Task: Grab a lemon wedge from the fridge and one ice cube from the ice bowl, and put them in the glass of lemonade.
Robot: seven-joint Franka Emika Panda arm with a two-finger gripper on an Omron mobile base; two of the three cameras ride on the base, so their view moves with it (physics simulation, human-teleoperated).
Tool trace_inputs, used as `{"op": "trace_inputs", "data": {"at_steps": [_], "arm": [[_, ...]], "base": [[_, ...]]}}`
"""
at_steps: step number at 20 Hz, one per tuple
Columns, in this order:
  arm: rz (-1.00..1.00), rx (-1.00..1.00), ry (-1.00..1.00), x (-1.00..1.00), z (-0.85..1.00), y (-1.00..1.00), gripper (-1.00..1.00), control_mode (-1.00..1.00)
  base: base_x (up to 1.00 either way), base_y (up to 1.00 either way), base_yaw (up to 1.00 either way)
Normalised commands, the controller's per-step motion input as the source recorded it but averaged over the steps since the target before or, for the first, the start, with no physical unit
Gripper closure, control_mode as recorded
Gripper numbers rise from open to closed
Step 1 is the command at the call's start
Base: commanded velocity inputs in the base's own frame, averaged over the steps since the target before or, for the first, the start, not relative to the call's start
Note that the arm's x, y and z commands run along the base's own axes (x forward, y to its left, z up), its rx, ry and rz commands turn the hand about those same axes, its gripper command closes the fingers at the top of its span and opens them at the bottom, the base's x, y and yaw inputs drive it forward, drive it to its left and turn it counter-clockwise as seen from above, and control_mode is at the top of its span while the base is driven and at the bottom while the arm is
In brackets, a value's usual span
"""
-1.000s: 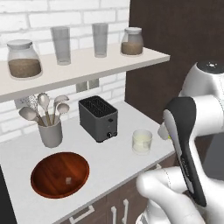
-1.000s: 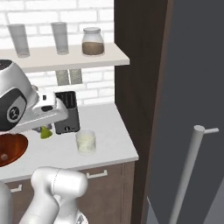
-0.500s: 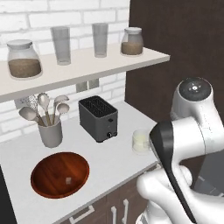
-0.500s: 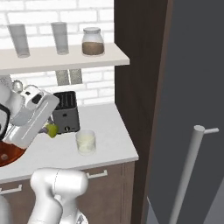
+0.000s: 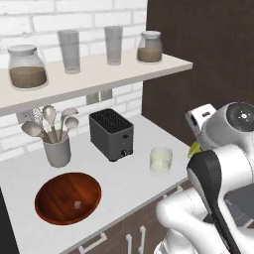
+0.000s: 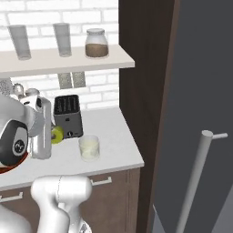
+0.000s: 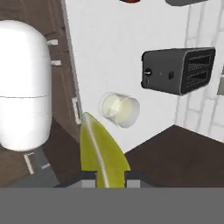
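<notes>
my hand [image 7: 106, 177]: clamped on the lemon wedge [image 7: 101, 153] | glass of lemonade [image 7: 120, 109]: upright on the tabletop [image 7: 113, 48], near the toaster [image 7: 178, 71]

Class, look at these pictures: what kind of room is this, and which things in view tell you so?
Most likely a home kitchen, though a rendered one. A black toaster and a crock of cooking utensils stand on a white counter, and storage jars and glasses line the shelf above.

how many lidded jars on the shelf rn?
2. One jar sits at the shelf's left end, the other jar at its right end, with two grey glasses between them. None looks hidden.
</notes>
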Motion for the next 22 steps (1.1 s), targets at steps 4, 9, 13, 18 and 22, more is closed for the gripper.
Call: {"op": "trace_inputs", "data": {"at_steps": [4, 9, 13, 18, 22], "arm": [[0.55, -0.44, 0.46, 0.06, -0.02, 0.16, 1.00, -1.00], [0.44, -0.48, 0.42, 0.47, -0.19, 0.16, 1.00, -1.00], [0.24, -0.29, 0.00, 0.50, -0.38, 0.02, 1.00, -1.00], [0.00, -0.06, -0.12, 0.12, -0.36, -0.01, 1.00, -1.00], [0.00, 0.00, -0.23, 0.26, -0.63, -0.09, 1.00, -1.00]], "base": [[0.00, 0.00, 0.00], [0.00, 0.00, 0.00], [0.00, 0.00, 0.00], [0.00, 0.00, 0.00], [0.00, 0.00, 0.00]]}}
